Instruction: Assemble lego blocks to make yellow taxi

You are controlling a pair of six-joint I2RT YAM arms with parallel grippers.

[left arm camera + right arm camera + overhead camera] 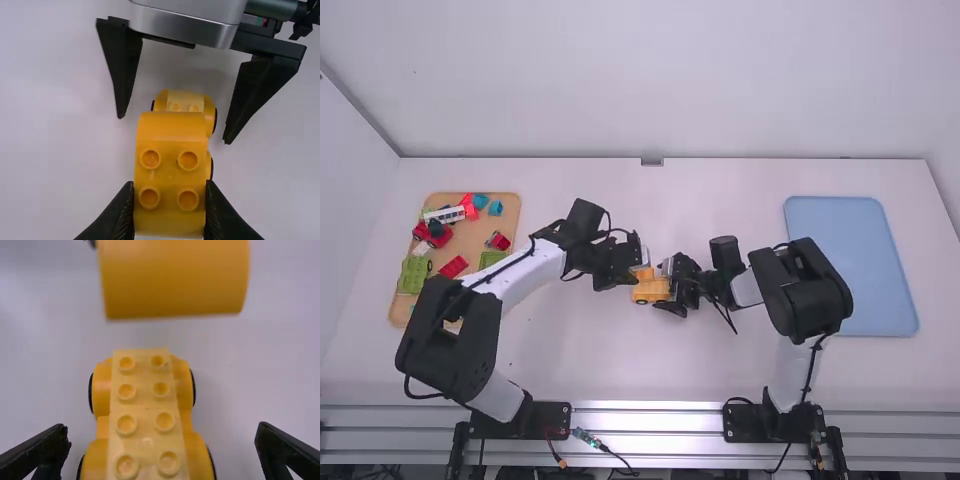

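Note:
In the high view, my left gripper [628, 266] and my right gripper [670, 287] face each other at mid-table around the yellow car base [648, 291]. My left gripper [170, 210] is shut on the curved yellow block [170, 170], whose studs show, and holds it above the base. Part of the yellow car base [177, 102] shows beyond that block. In the right wrist view the studded base [145, 415] with dark wheels rests on the table between the fingers of my open right gripper [162, 440], touching neither. The yellow block [175, 280] hangs past its far end.
At the left, a wooden tray [468, 262] holds several red, green, blue and white blocks and toy vehicles. A blue tray [850, 265] lies at the right. The two grippers are very close together over the middle of the white table [600, 360].

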